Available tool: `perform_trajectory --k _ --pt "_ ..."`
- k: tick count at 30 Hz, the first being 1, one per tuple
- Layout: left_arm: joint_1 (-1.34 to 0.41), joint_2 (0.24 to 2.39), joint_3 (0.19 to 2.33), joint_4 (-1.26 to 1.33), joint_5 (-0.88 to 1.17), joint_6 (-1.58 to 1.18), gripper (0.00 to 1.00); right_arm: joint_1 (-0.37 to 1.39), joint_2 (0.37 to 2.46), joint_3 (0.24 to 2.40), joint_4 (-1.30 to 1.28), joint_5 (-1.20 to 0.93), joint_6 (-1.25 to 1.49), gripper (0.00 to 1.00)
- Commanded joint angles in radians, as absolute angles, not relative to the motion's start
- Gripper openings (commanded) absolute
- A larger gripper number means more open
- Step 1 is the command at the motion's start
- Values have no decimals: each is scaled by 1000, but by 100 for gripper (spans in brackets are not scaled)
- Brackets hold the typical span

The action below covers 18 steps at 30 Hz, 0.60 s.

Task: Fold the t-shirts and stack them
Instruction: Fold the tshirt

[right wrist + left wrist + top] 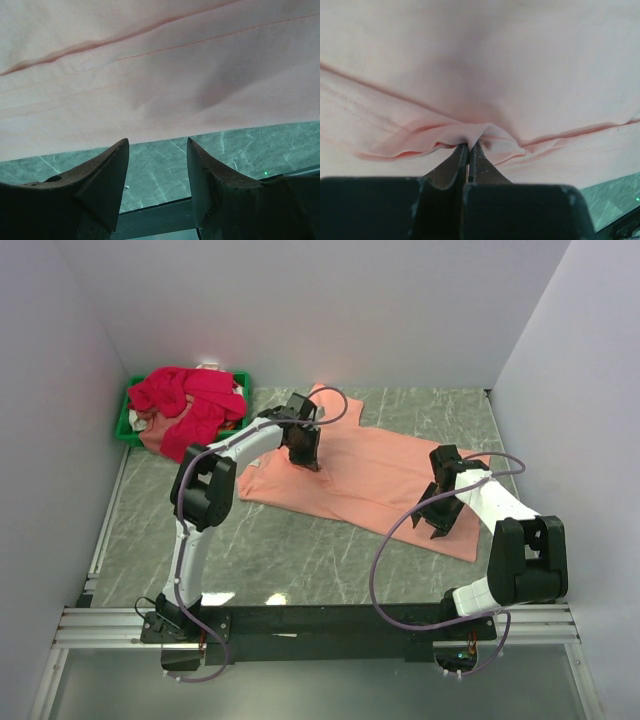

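The salmon-peach t-shirt [380, 475] lies spread flat across the middle of the table. My left gripper [303, 455] is down on its upper left part. In the left wrist view that gripper [469, 145] is shut on a small pinched-up fold of the peach cloth [485, 65]. My right gripper [437, 525] hovers at the shirt's near right edge. Seen from the right wrist, it [157, 145] stands open with only bare table between its fingers, and the shirt's hem [150, 75] lies just beyond the tips. Crimson-pink t-shirts [185, 405] sit in a heap at the back left.
A small green bin [128, 420] lies under the crimson heap in the back left corner. White walls close in the table on three sides. Green marbled tabletop [300, 550] shows in front of the shirt, with the arms' mounting rail [320, 625] at the near edge.
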State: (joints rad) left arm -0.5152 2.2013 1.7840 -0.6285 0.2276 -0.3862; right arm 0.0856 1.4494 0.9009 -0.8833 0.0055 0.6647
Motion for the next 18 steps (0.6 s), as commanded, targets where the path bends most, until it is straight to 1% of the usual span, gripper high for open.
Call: perform_trajectory --k 1,18 --pt "-531 2224 1859 -637 264 -344 0 92 1419 896 -879 3 676 57" --pt "-560 2312 1974 -647 299 -314 1 94 1450 902 -876 3 673 57"
